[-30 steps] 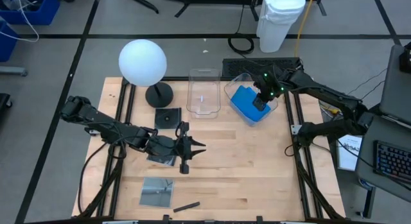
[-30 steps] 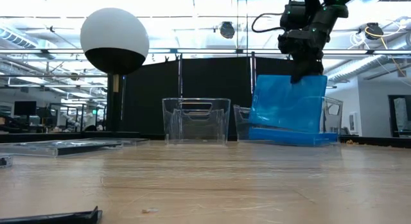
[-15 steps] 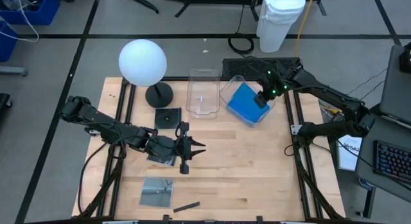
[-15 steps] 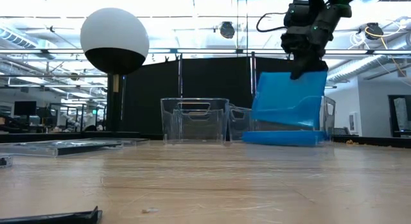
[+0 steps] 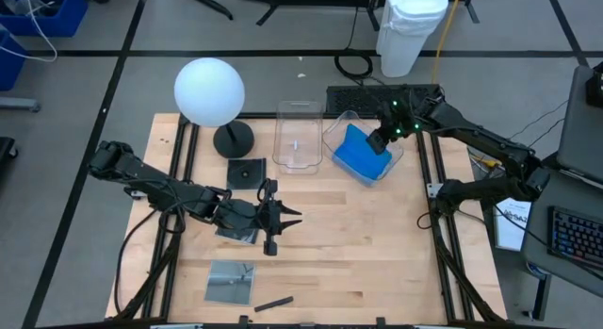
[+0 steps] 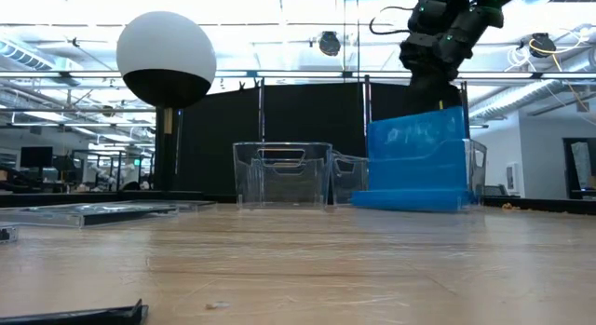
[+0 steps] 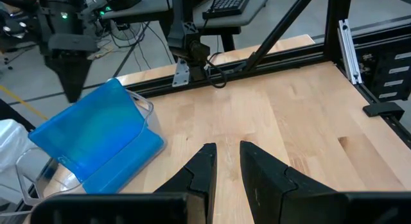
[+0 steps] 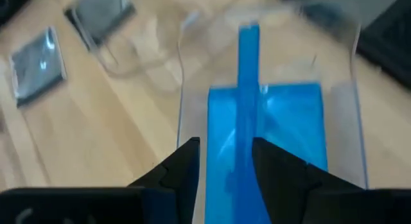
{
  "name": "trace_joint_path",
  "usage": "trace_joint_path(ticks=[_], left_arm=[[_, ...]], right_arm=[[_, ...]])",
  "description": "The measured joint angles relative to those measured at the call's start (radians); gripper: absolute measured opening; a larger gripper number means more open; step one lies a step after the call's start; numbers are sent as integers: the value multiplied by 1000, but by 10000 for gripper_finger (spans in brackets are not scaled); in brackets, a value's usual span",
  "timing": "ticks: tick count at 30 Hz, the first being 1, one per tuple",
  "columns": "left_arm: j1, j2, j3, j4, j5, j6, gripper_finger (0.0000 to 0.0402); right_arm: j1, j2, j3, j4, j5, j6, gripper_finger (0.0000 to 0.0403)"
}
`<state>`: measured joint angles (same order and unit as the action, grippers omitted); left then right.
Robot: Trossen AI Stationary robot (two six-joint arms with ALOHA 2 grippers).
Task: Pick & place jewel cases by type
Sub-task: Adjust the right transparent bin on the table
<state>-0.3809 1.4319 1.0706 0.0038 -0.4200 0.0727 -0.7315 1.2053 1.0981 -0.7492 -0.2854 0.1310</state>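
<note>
Two robot arms work at the wooden table (image 5: 358, 244). The right gripper (image 5: 381, 140) hangs over the clear tub (image 5: 366, 155) on the right side at the back. Its fingers (image 8: 183, 166) are a little apart, and one blue jewel case (image 8: 248, 89) stands on its edge between them. The fingers do not seem to press on it. In the low view this upright blue case (image 6: 416, 143) stands free under the gripper, leaning inside the tub. More blue cases (image 5: 363, 159) lie flat under it in the same tub, but I cannot count them.

Next to that tub stands a second clear tub (image 5: 299, 136).

The left gripper (image 5: 292, 216) is high over the middle of the table. Its fingers (image 7: 202, 166) are only a small way apart and hold nothing. A dark case (image 5: 237, 232) lies under the left arm, just behind the gripper. Another dark case (image 5: 246, 173) lies near the foot of the white ball lamp (image 5: 209, 90). A third, greyer case (image 5: 231, 279) lies close to the front edge. A small dark stick (image 5: 273, 304) lies just beside it.
</note>
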Motion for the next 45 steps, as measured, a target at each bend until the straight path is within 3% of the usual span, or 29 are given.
trace_joint_path(ticks=[3, 8, 11, 13, 22, 25, 35, 43, 45], left_arm=[[0, 0, 0, 0, 0, 0, 76], [0, 0, 0, 0, 0, -3, 76], [0, 0, 0, 0, 0, -3, 76], [0, 0, 0, 0, 0, -3, 76], [0, 0, 0, 25, 0, -3, 76], [1, 0, 0, 30, 0, 0, 76], [1, 0, 0, 38, 1, -55, 76], [1, 0, 0, 1, 1, -77, 76], [1, 0, 0, -3, 1, -85, 76]], right_arm=[[0, 0, 0, 76, 41, 18, 135], [0, 0, -9, 183, 229, 21, 127], [5, -1, -77, 323, 290, 26, 126], [7, 0, -152, 458, 275, 38, 126], [42, -10, -529, 1197, 26, 34, 125], [53, -33, -590, 1329, -36, 38, 125], [184, -301, -601, 1245, -85, 6, 125], [513, -415, -637, 1155, -79, -73, 125], [607, -416, -690, 1186, -8, -129, 124]])
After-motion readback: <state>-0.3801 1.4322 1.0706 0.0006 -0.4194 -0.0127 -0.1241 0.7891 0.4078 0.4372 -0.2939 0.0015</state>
